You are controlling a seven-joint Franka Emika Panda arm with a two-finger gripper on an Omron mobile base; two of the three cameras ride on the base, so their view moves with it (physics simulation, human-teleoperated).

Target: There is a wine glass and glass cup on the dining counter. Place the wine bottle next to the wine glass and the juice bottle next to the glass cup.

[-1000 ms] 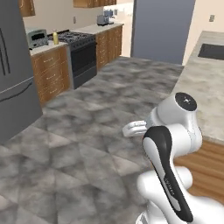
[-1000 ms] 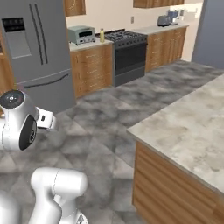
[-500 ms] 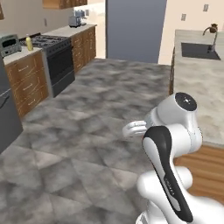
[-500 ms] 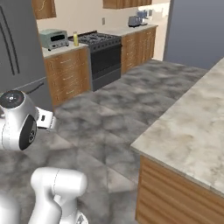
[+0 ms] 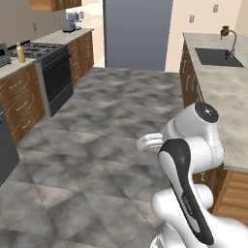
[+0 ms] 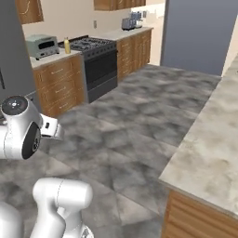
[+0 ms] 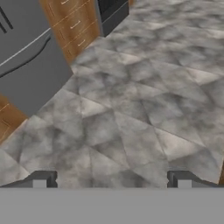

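In the left base view, the white arm (image 5: 186, 160) is rising from the lower right, folded over the grey marbled floor (image 5: 97, 145). The dining bench (image 5: 227, 92), with its pale marbled top, is running along the right side and carrying a dark sink (image 5: 215, 56) with a tap at its far end. Far to the left, the juice bottle (image 5: 20, 52) is standing upright on the worktop just beside a black stove (image 5: 51, 68), well apart from the dining bench.

In the right base view, the arm is sitting at the lower left and the dining bench (image 6: 209, 153) is reaching in from the right. The juice bottle (image 6: 67, 45) is standing between a grey toaster oven (image 6: 41, 45) and the stove (image 6: 95, 60).

In the hand view, the tool (image 7: 111, 180) is pointing down at the floor with its two dark fingertips (image 7: 41, 179) spread wide, gripping nothing. A grey fridge (image 7: 26, 52) is showing at the upper left beside wooden drawers (image 7: 72, 24)
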